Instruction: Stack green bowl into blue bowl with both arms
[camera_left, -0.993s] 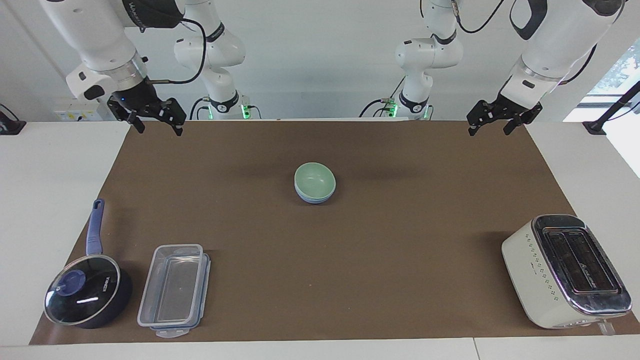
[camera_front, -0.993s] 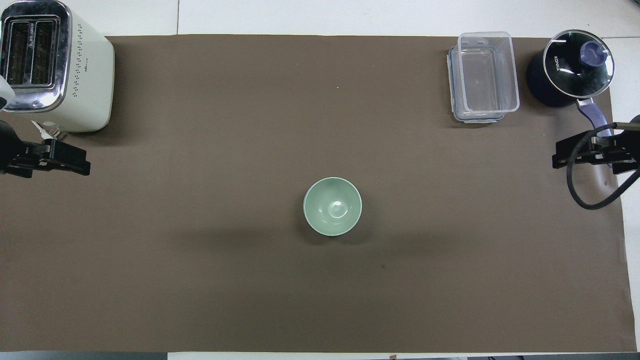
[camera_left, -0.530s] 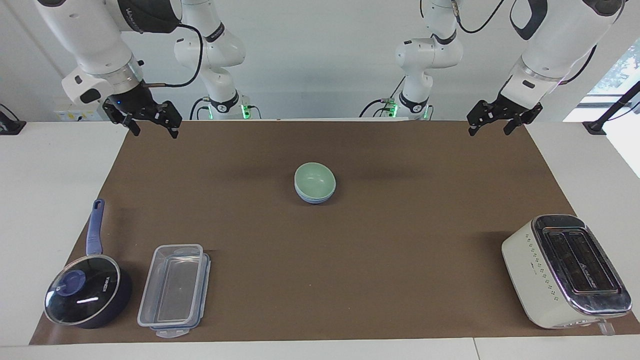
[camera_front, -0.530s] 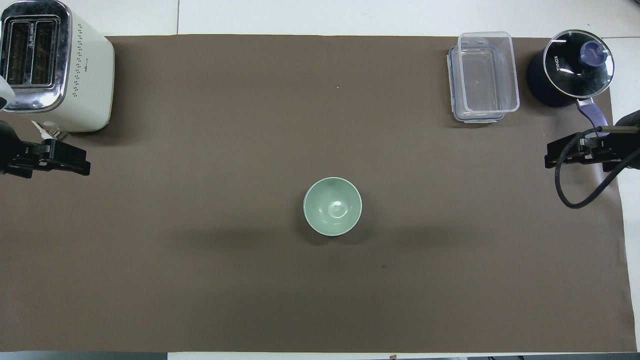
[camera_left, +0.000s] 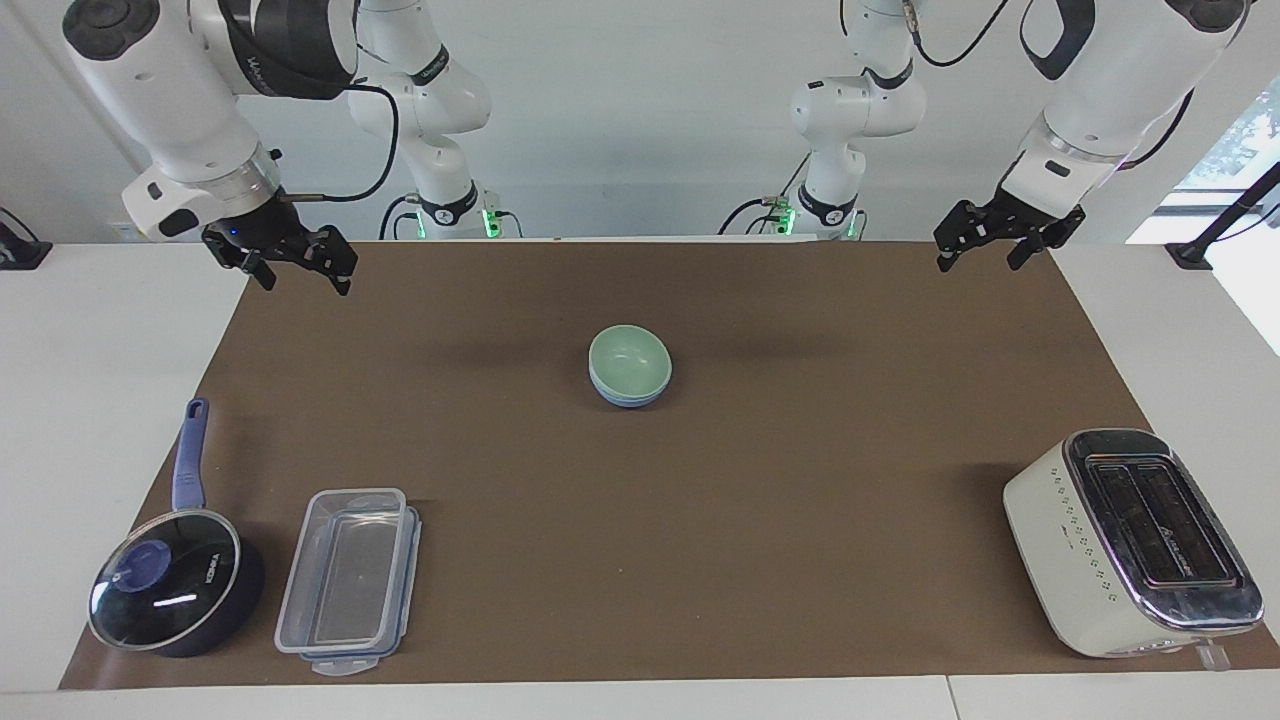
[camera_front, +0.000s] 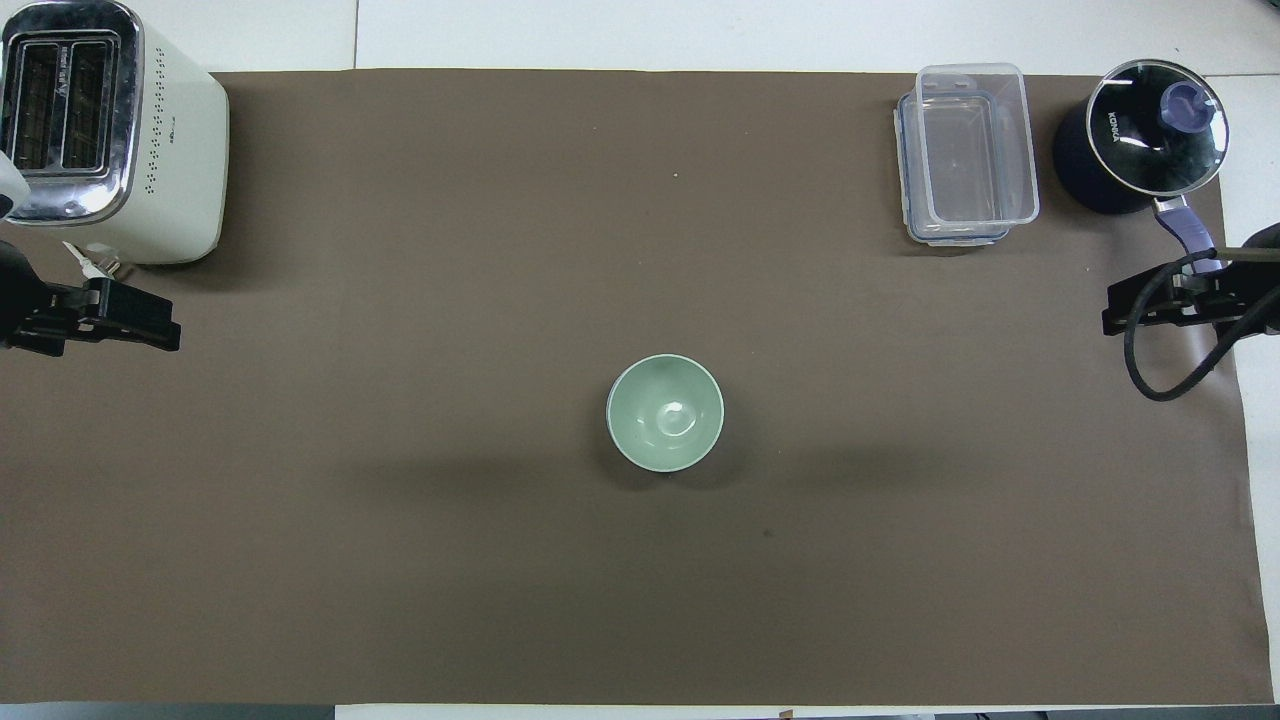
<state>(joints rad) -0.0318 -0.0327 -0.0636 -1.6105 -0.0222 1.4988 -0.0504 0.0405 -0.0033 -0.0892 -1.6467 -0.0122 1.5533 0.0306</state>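
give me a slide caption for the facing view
Green bowl nested in blue bowl; left gripper and right gripper raised, open.

My two arms: glossy white jointed shells, black bands, looping black cables, green base lights, black grippers.

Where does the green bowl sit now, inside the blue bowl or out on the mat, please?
Inside it. The green bowl sits upright, nested in the blue bowl, whose rim shows just beneath it in the facing view. Neither gripper is near.
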